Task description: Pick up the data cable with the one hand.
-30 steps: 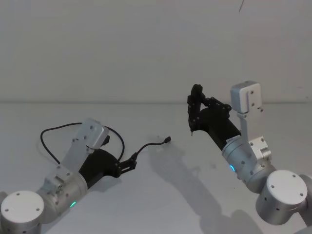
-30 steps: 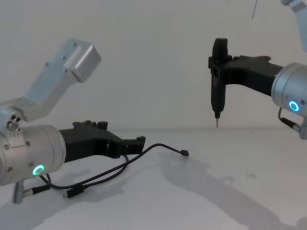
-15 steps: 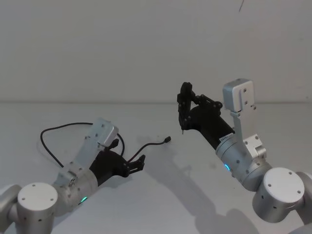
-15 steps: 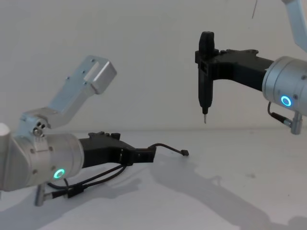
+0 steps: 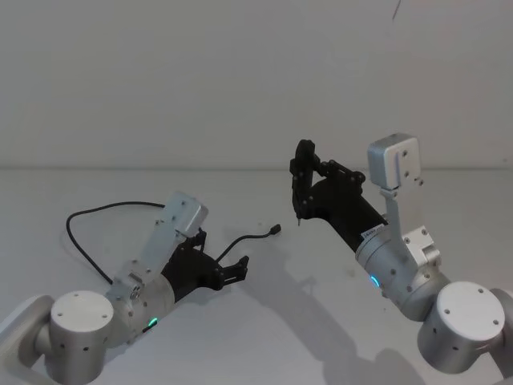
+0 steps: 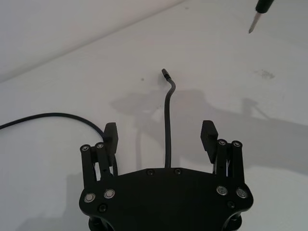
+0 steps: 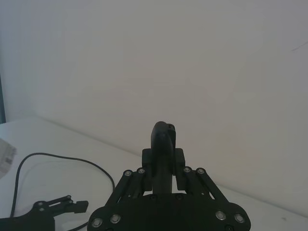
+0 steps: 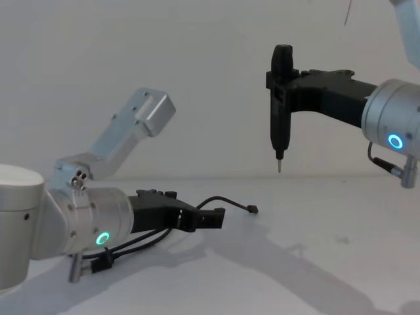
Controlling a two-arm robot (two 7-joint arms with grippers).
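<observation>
My left gripper sits low over the white table, reaching from my 7 o'clock toward 1 o'clock. Its two blocky fingers are spread wide. The left wrist view shows the data cable running straight through the gap between them, touching neither finger and passing under the palm. Nothing is pinched.

Seen from the head camera, the cable's near plug lies on the table just past the fingertips, at about 1 o'clock from the left gripper. The rest of the cable disappears behind that arm and comes out in a wide loop on the 9 o'clock side of the table. In the chest view, the short stretch of cable ahead of the fingers arches slightly off the surface before dropping to the plug.

My right gripper hangs well above the table at about 2 o'clock from the left gripper, apart from the cable. Its fingers are pressed together on a pointed black tool. The tool stands upright with its metal tip down, well clear of the table.
</observation>
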